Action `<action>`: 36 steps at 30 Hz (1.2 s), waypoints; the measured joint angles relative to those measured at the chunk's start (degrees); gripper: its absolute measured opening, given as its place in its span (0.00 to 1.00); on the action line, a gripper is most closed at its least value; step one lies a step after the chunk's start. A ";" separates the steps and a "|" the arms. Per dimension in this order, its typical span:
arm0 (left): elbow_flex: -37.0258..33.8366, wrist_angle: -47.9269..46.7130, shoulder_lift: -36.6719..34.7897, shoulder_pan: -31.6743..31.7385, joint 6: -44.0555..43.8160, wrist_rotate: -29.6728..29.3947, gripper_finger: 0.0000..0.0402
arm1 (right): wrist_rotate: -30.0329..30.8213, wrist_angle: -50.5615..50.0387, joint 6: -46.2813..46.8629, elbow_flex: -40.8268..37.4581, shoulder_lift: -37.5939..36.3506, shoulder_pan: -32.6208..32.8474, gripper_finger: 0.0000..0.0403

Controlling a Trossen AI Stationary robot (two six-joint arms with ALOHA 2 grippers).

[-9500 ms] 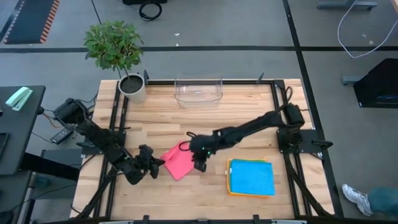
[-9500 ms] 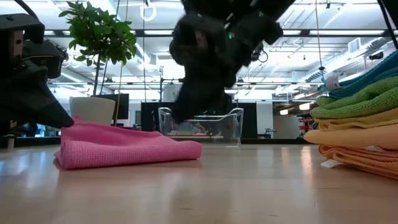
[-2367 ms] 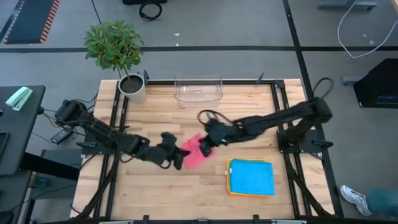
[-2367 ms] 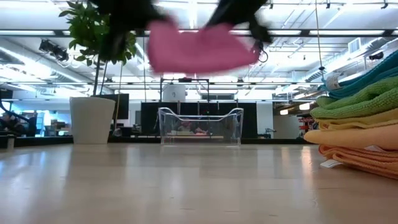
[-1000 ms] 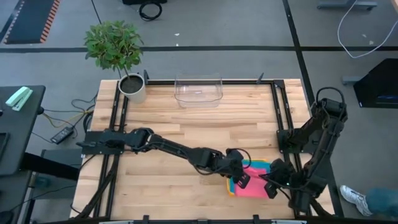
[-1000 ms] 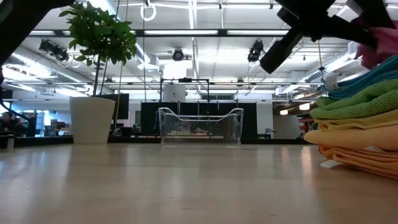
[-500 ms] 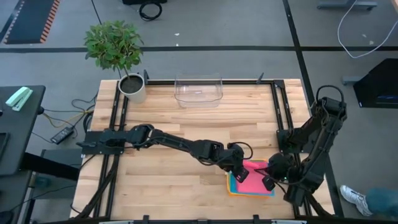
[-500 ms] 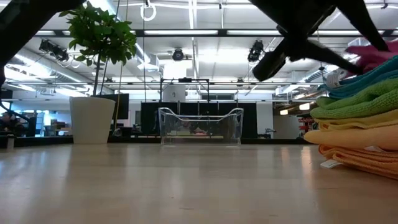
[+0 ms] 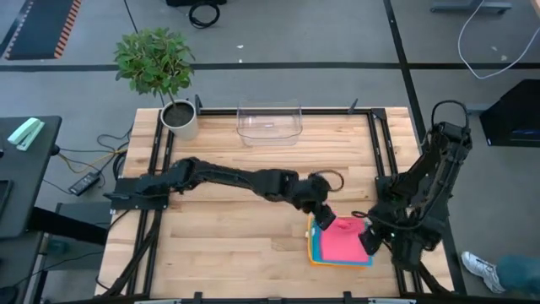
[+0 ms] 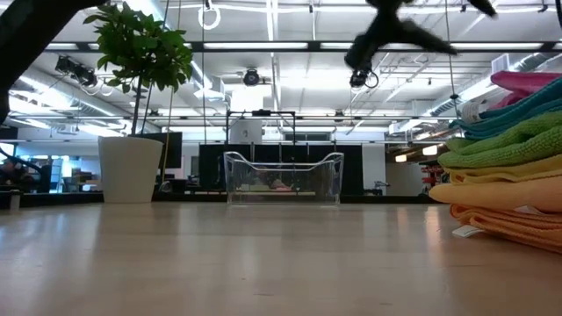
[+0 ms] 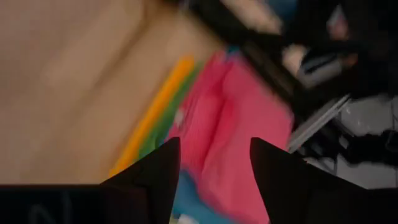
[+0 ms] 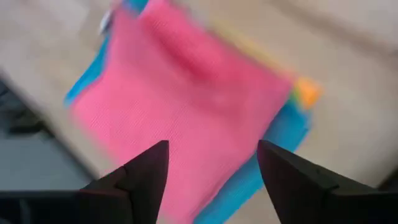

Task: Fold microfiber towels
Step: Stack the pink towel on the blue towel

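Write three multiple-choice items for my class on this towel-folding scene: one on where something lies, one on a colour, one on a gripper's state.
1. Where does the pink towel lie?
A. in the clear bin
B. on top of the towel stack
C. by the potted plant

2. In the low view, what colour lies directly under the pink towel in the stack?
A. blue
B. yellow
C. orange

3. How do the fingers of the left gripper stand?
A. shut on the pink towel
B. shut on nothing
C. open, with nothing between them

Answers:
1 B: the high view shows pink topping the stack near the table's front right.
2 A: the blue layer sits right below pink.
3 C: the left wrist view shows the fingers spread above the towel.
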 joint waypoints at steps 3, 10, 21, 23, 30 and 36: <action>0.07 2.32 -2.61 -0.59 4.53 -3.99 0.47 | 0.01 5.27 0.86 0.07 1.00 2.45 0.59; 0.00 9.16 2.26 -4.77 8.81 0.58 0.25 | 1.80 6.58 0.78 0.05 5.37 4.49 0.20; 0.04 11.99 6.45 -3.83 10.63 -5.71 0.02 | 6.35 19.29 -1.17 -7.71 5.52 4.14 0.01; 0.04 11.25 6.45 -3.26 10.72 -6.36 0.02 | 5.89 23.42 -1.11 -9.96 5.57 4.14 0.01; -0.09 4.06 8.35 -1.88 8.74 -7.71 0.02 | 3.09 23.65 -5.91 -8.65 5.08 4.07 0.01; -0.09 5.18 6.04 -1.41 12.46 -18.61 0.02 | 6.67 11.46 -6.92 -3.85 2.68 3.75 0.01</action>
